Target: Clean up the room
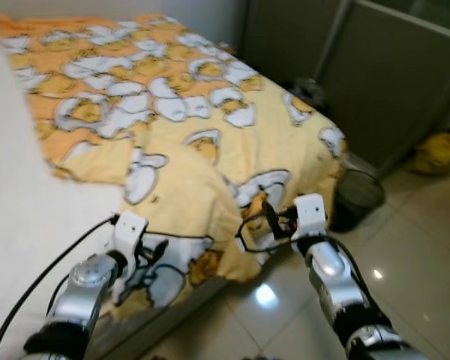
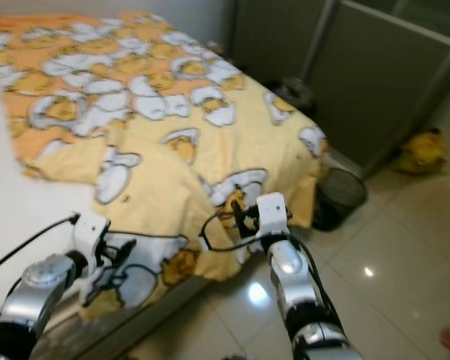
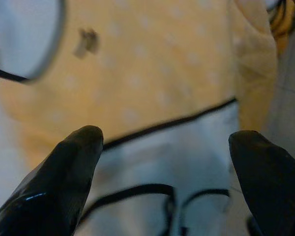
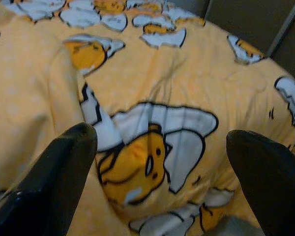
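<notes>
A: Where is the quilt (image 1: 172, 112)?

B: It lies over the bed (image 1: 30, 210), running from the upper left of the frame down to the lower middle. It is yellow and orange with white egg-shaped cartoon prints. Its near edge is rumpled and hangs off the bed's side toward the tiled floor (image 1: 405, 247).

A: And the left tool (image 1: 151, 251)?

B: In the lower left of the eye views, over the quilt's hanging edge. Its wrist view shows both black fingers (image 3: 64, 182) spread wide, with the fabric lying past the tips, a black-outlined white patch between them. It holds nothing.

A: The right tool (image 1: 268, 217)?

B: Lower middle of the frame, at the quilt's corner fold where it drops off the bed. Its fingers (image 4: 49, 182) are also wide apart, and the wrist view looks between them at a yellow cartoon figure printed on the cloth. Nothing is gripped; whether the tips touch the fabric I cannot tell.

A: What else is around?

B: A dark mesh bin (image 1: 356, 196) stands on the floor just beside the bed's far corner, at the right of the frame. A yellow bag (image 1: 437, 152) lies farther right, by the grey partition (image 1: 375, 82). A bare white stretch of the bed shows at the left.
</notes>
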Robot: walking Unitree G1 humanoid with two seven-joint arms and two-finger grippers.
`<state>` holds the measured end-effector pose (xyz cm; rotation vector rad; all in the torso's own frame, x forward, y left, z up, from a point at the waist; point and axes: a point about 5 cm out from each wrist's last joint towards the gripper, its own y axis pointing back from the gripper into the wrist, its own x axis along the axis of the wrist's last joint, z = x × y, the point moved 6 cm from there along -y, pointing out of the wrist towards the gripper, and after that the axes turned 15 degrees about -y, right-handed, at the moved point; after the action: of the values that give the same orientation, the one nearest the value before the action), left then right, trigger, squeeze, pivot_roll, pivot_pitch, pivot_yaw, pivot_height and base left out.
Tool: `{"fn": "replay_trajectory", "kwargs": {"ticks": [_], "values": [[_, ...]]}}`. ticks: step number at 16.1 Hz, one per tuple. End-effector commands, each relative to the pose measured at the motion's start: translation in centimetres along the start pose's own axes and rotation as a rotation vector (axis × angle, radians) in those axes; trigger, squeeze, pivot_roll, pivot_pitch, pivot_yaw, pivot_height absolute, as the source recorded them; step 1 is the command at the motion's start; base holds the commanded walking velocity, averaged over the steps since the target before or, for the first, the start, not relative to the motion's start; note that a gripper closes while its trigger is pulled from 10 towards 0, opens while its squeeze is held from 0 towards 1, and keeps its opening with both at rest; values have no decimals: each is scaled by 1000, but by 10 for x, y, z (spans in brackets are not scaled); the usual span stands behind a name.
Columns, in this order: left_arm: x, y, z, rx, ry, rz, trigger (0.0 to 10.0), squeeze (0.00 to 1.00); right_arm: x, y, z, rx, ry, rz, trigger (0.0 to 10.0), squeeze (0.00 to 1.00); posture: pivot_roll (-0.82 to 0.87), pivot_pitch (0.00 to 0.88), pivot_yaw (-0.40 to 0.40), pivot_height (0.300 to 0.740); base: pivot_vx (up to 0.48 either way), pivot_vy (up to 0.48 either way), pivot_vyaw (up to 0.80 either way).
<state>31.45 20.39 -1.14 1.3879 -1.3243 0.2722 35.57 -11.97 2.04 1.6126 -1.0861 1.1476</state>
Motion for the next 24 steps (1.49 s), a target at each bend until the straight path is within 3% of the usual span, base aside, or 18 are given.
{"fn": "replay_trajectory", "kwargs": {"ticks": [1,2,3,6,8,10,11,12,14,17,20,23,24], "values": [[-9,3,-2,-5,14,-33,10000,0,-8,3,-3,33,10,-37,10000,0,53,5,-62,740,0,0,0],[-13,5,-3,-1,15,-47,10000,0,-15,5,-5,53,10,-69,10000,0,53,5,-62,740,0,0,0],[-16,5,-15,75,6,-65,10000,0,-25,9,-10,87,19,-113,10000,0,54,13,-65,740,0,0,0],[-10,9,-30,167,40,-31,10000,0,-29,11,-12,105,27,-127,10000,0,59,9,-65,740,0,0,0],[-17,13,-17,125,63,-44,10000,0,-32,12,-14,128,27,-145,10000,0,68,6,-70,740,0,0,0],[-36,12,7,47,85,-122,10000,0,-44,16,-24,201,22,-211,10000,0,72,1,-71,740,0,0,0],[-37,11,8,47,84,-128,10000,0,-47,17,-26,219,22,-231,10000,0,76,0,-75,740,0,0,0],[-41,7,-4,146,138,-139,10000,0,-57,20,-34,269,23,-294,10000,0,82,0,-79,740,0,0,0],[-40,3,-6,170,216,-116,10000,0,-64,23,-39,298,34,-326,10000,0,78,0,-83,740,0,0,0],[-41,2,-12,193,225,-131,10000,0,-63,22,-39,303,30,-335,10000,0,77,0,-84,740,0,0,0],[-49,-7,-1,158,209,-192,10000,0,-63,21,-38,304,28,-345,10000,0,71,0,-82,740,0,0,0],[-61,-13,7,169,250,-285,10000,0,-62,19,-41,305,17,-347,10000,0,73,0,-95,740,0,0,0],[-57,-16,4,183,261,-285,3765,0,-62,18,-44,316,19,-347,10000,0,73,0,-97,740,0,0,0]]}}
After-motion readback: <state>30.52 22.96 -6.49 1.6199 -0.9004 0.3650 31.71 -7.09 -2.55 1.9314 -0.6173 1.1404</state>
